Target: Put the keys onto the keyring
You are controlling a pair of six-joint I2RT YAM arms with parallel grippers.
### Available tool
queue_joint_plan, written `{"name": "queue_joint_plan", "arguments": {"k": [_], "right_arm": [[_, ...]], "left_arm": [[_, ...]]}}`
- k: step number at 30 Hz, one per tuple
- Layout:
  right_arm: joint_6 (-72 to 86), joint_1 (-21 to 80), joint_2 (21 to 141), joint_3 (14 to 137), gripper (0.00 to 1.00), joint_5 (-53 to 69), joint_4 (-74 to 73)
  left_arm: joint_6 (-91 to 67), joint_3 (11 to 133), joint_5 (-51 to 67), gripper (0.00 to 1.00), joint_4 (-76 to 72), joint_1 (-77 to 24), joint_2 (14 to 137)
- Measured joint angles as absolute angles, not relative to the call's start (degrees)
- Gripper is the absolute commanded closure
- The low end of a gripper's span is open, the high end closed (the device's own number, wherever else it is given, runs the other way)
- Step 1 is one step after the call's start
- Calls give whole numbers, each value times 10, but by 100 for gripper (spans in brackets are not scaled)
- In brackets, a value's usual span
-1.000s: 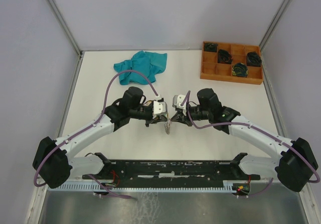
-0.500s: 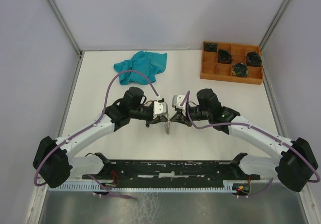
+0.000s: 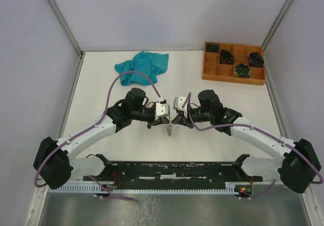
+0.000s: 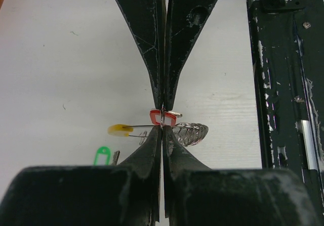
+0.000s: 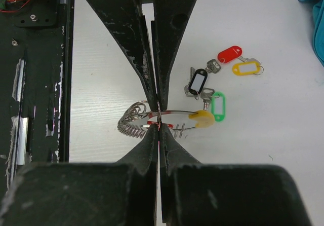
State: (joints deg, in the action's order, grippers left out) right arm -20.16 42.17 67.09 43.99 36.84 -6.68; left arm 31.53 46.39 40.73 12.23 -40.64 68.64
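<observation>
Both arms meet tip to tip over the middle of the white desk (image 3: 172, 147); the left pincer (image 4: 162, 129) is closed, its tips pinching the thin wire of the keyring (image 5: 177, 112); the right pincer (image 5: 158, 127) is also closed, and it seems to nip the red-tagged key (image 4: 162, 117) right at the ring, though the contact is too small to be certain. The ring is held well above the desk between the two pincers; its yellow sleeve (image 5: 201, 119) points away from the arm bases; a silvery coil of wire loops (image 5: 131, 119) hangs on the opposite arc. Four loose keys lie on the desk just beyond the sleeve: the green-tagged key (image 5: 217, 106) nearest it; the black-tagged key (image 5: 198, 82) beside that; a second red-tagged key (image 5: 230, 53) and the yellow-tagged key (image 5: 246, 68) touching each other further out. A teal cloth (image 3: 142, 66) sits near the back wall; a wooden compartment tray (image 3: 210, 69) holding dark coiled bundles (image 3: 242, 71) stands at the far right corner.
</observation>
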Motion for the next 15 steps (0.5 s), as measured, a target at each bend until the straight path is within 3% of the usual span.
{"name": "queue_joint_plan", "arguments": {"k": [15], "right_arm": [[-205,422,693,458,97,380,-91]], "left_arm": [[316,481,386,97,159,-418,696]]}}
